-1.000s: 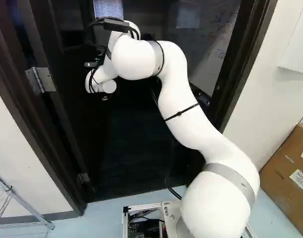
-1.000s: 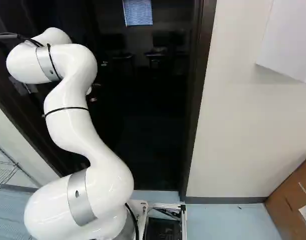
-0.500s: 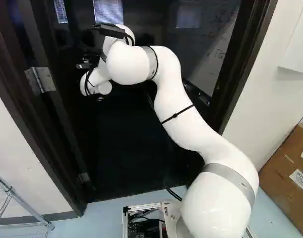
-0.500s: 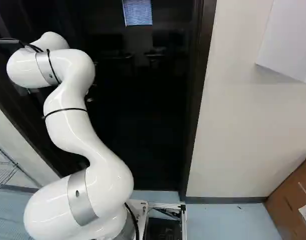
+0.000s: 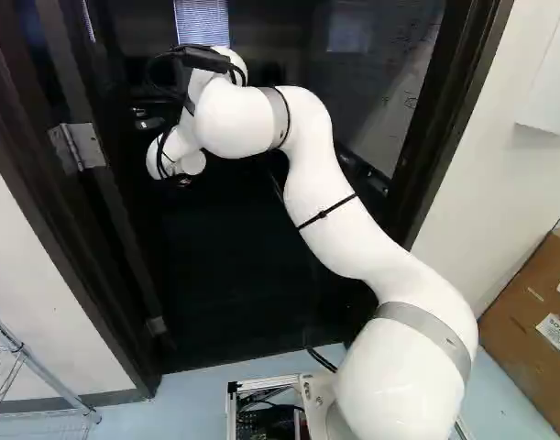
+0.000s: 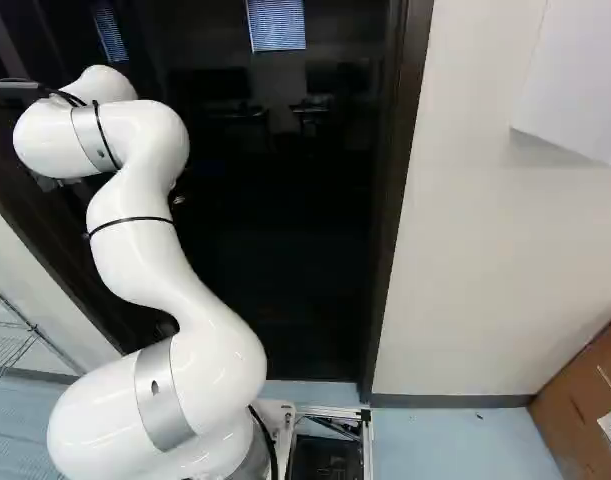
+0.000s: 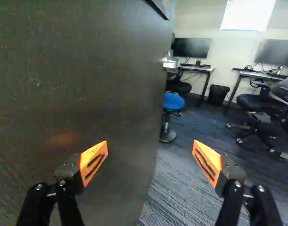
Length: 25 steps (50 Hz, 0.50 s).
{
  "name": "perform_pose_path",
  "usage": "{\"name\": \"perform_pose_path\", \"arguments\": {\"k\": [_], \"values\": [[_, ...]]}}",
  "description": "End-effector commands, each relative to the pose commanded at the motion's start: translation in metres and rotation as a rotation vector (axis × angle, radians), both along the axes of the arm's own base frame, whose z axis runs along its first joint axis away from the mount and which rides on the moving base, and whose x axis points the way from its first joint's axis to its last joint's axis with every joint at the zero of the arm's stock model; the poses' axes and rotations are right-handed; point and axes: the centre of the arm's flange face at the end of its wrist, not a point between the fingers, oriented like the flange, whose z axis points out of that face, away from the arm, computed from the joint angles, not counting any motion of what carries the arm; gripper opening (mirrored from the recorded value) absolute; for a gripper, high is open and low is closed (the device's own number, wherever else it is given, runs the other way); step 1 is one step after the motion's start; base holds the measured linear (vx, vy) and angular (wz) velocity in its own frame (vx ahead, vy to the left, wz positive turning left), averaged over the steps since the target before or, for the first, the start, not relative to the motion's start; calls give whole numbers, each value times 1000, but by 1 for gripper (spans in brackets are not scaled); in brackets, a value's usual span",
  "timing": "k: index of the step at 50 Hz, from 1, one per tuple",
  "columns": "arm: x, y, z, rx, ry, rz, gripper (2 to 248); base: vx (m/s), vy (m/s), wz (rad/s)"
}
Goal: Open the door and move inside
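Observation:
The dark door (image 7: 87,70) stands open into the room, its face close along one side of my gripper. A silver handle (image 7: 169,63) shows at its far edge. In the left base view my gripper (image 5: 182,181) is mostly hidden beyond the white wrist, near the dark door (image 5: 128,215). The wrist view shows the gripper (image 7: 150,157) open, its orange pads wide apart with nothing between them. One finger is in front of the door's face, the other over the opening beside it. The door's hinge (image 5: 78,148) is left of the arm in the left base view.
The dark frame (image 6: 393,200) bounds the doorway. Beyond the door are carpet (image 7: 181,188), a blue stool (image 7: 173,101), a bin (image 7: 218,94), desks and office chairs (image 7: 257,106). A wire rack (image 5: 32,376) stands left, a cardboard box (image 5: 536,321) right.
The arm's upper part has shifted left and slightly down in the left base view, mostly in the earlier half-second. The door appears to have swung further inward. The base has hardly moved.

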Motion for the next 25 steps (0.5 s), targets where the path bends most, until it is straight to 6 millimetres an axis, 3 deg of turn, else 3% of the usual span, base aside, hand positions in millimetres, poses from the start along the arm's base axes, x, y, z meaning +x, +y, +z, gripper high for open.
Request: {"name": "perform_pose_path", "arguments": {"k": [25], "values": [[-1, -16, 3, -7, 10, -15, 247, 0, 0, 0]]}}
